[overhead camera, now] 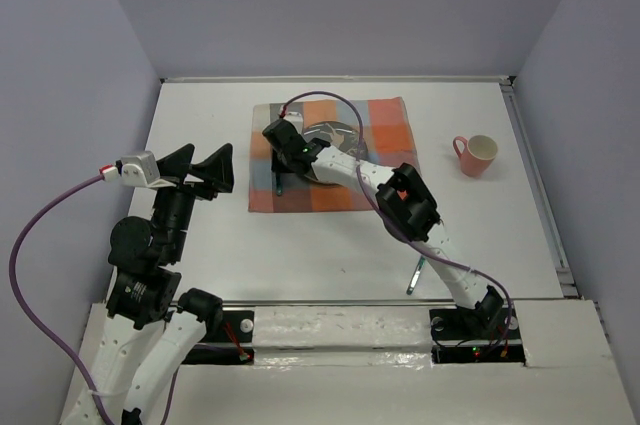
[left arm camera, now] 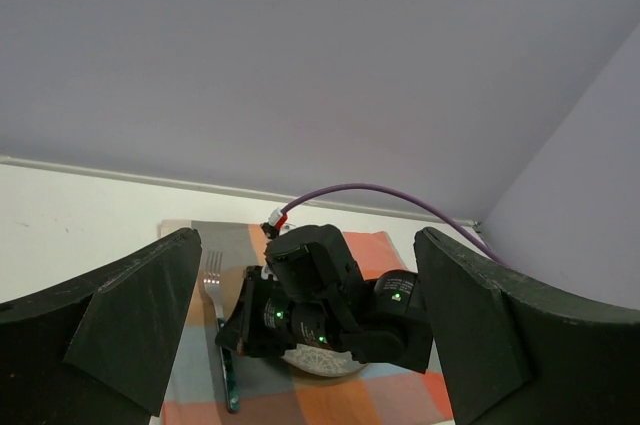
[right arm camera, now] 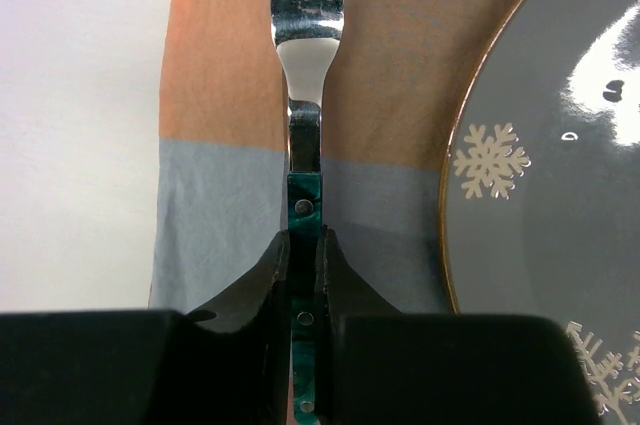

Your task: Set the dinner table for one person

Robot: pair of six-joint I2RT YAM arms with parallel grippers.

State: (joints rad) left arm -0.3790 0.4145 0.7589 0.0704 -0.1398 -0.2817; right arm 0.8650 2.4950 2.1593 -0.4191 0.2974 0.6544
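The white dinner table (overhead camera: 200, 245) carries an orange-blue-grey checkered cloth (overhead camera: 385, 120) with a grey snowflake plate (overhead camera: 330, 133) on it. A fork (right arm camera: 305, 65) with a green handle lies along the cloth's left side, left of the plate (right arm camera: 560, 165), tines pointing away. My right gripper (right arm camera: 305, 245) is shut on the fork's handle, low over the cloth (right arm camera: 220, 205); I cannot tell whether the fork touches it. In the top view the right gripper (overhead camera: 282, 150) sits at the plate's left edge. My left gripper (overhead camera: 203, 173) is open and empty, raised left of the cloth.
A pink cup (overhead camera: 477, 154) stands on the table to the right of the cloth. Another utensil (overhead camera: 415, 275) lies near the front edge beside the right arm. Metal rails run along the table's right and near edges. Grey walls enclose the table.
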